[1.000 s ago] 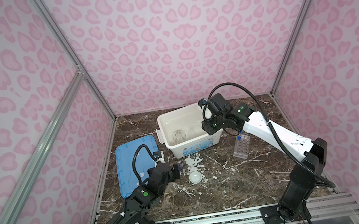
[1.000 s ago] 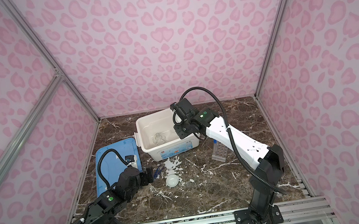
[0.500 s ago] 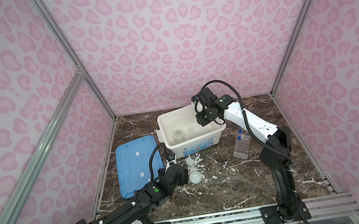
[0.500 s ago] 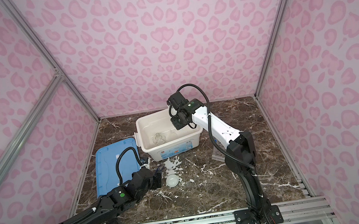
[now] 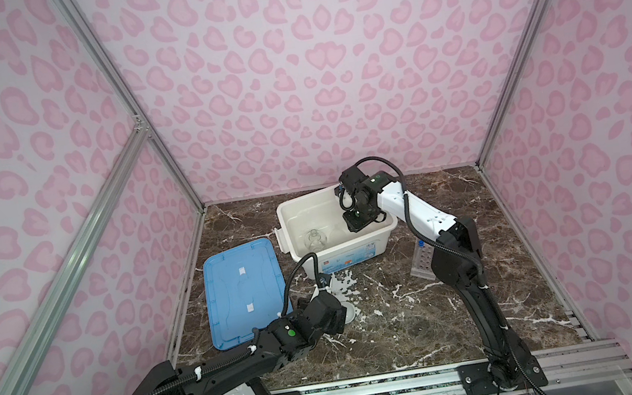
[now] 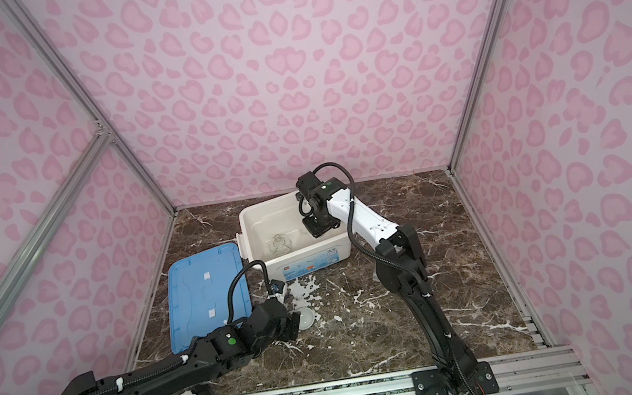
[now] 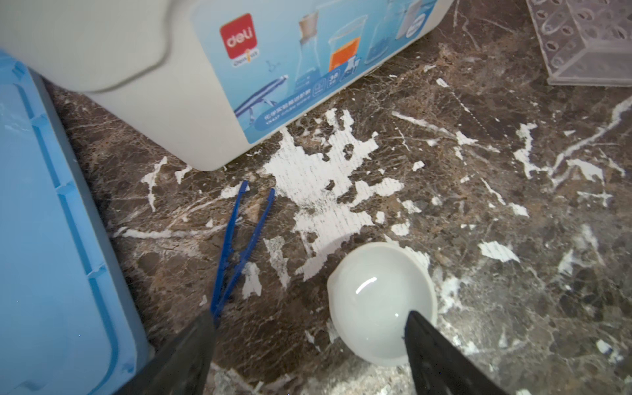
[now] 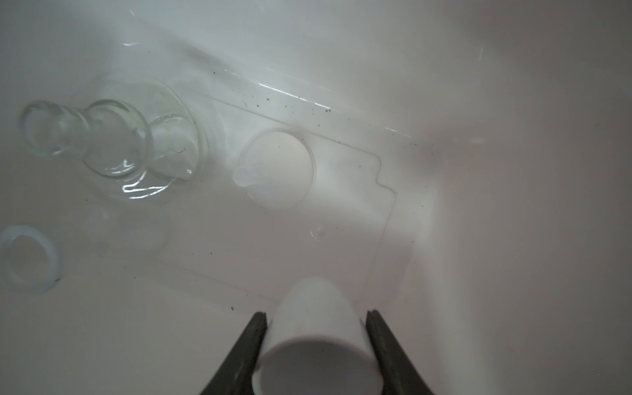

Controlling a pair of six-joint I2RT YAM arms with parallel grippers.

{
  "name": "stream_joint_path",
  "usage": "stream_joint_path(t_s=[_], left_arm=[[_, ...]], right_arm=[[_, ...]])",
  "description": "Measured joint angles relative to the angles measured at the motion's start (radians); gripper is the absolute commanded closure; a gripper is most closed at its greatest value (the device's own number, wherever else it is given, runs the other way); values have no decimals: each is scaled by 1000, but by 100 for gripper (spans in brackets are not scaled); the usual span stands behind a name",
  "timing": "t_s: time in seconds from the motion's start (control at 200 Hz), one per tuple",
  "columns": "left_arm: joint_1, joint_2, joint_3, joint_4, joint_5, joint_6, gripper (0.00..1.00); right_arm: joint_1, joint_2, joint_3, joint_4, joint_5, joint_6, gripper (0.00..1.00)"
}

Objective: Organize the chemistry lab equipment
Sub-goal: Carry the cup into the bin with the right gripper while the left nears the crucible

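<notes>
Inside the white bin (image 8: 513,136), your right gripper (image 8: 316,319) is clamped across a white cup (image 8: 318,342), an opaque, smooth-walled cylinder with one end turned toward the wrist. Those slick walls could let it slip from the grip if you tilt or loosen early. A drop would land near the clear glass flask (image 8: 102,143), round-bodied and narrow-necked, on the bin floor, and the small white bowl (image 8: 277,169), a shallow spouted dish just beside it. Glass struck by a falling cup may chip or topple, so lower before letting go.

Out on the marble-patterned tabletop (image 7: 513,290), your left gripper (image 7: 309,316) stands spread wide and empty. One fingertip (image 7: 424,342) is over the basin of a second white bowl (image 7: 376,297), glossy and rounded; the other is by the joined end of the dark blue tweezers (image 7: 239,246), thin plastic lying flat with tips splayed. Closing from here risks catching both at once or flicking the bowl sideways off its curved wall, and the tweezers lie too flat for an easy pinch. Beside them lies the flat blue lid (image 7: 51,239), ribbed at its rim, and farther off the clear holed rack (image 7: 588,41), hard-edged and see-through, well apart from the bowl.
</notes>
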Motion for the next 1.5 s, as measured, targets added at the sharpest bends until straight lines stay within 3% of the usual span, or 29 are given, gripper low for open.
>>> stream_joint_path(t_s=[0.51,1.165,1.5], left_arm=[[-43,92,52,0,-11,8,14],[-45,70,19,-58,-66,-109,11],[-44,136,20,-78,-56,-183,11]], right_arm=[[-5,87,72,-96,-34,-12,71],[8,134,66,-121,-31,-13,68],[8,145,43,-126,-16,-13,63]])
